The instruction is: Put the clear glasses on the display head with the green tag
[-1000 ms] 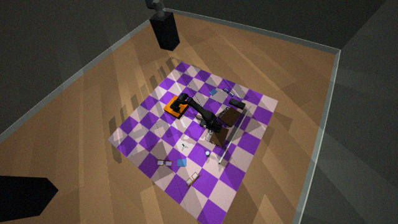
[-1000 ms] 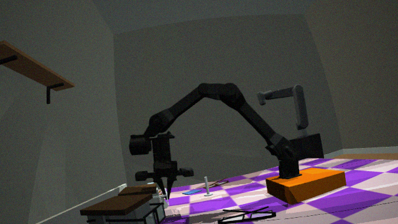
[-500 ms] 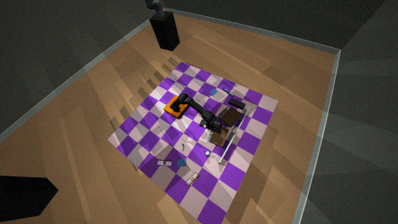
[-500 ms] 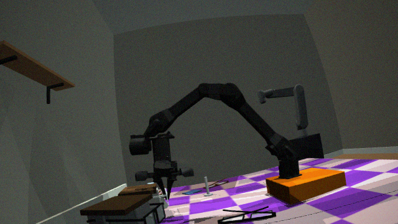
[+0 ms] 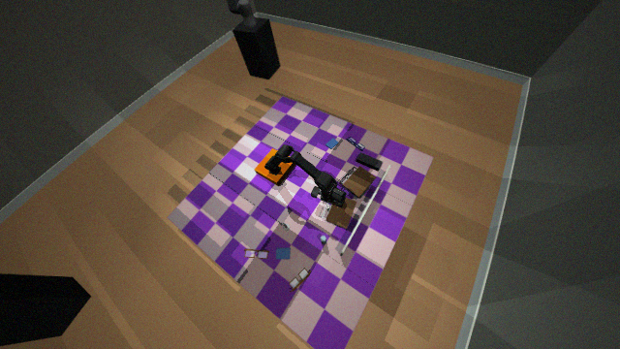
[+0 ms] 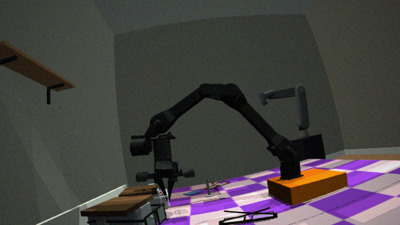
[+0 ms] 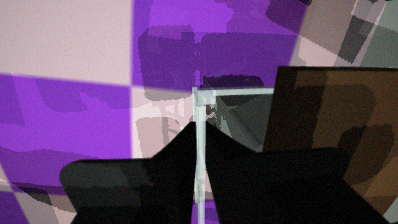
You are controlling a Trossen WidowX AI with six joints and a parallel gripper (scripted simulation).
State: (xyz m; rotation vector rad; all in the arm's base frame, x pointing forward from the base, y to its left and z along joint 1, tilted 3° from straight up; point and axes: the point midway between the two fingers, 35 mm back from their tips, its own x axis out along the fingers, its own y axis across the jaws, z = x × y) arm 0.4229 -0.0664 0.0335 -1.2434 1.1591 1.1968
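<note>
My gripper (image 6: pixel 167 199) (image 7: pixel 198 127) points down and is shut on the clear glasses (image 7: pixel 200 150), holding the front frame edge-on between its fingertips. From the frame's corner one clear temple runs right in the wrist view and goes out of sight at the edge of a display head's brown top (image 7: pixel 325 115). This head (image 5: pixel 341 216) (image 6: pixel 140 190) is right beside the fingers. Whether the bridge touches the nose is hidden. The other display head (image 5: pixel 359 182) (image 6: pixel 117 205) stands next to it and has dark glasses (image 6: pixel 160 215) at its face. No green tag can be made out.
A pale rod (image 5: pixel 366 209) runs behind the heads. A black block (image 5: pixel 369 161) lies near the other head. Black glasses (image 6: pixel 250 217), brown-framed glasses (image 5: pixel 256 253) (image 5: pixel 299 278) and blue squares (image 5: pixel 283 253) (image 5: pixel 332 143) lie on the checkered mat. A small stand (image 6: pixel 207 189) is upright.
</note>
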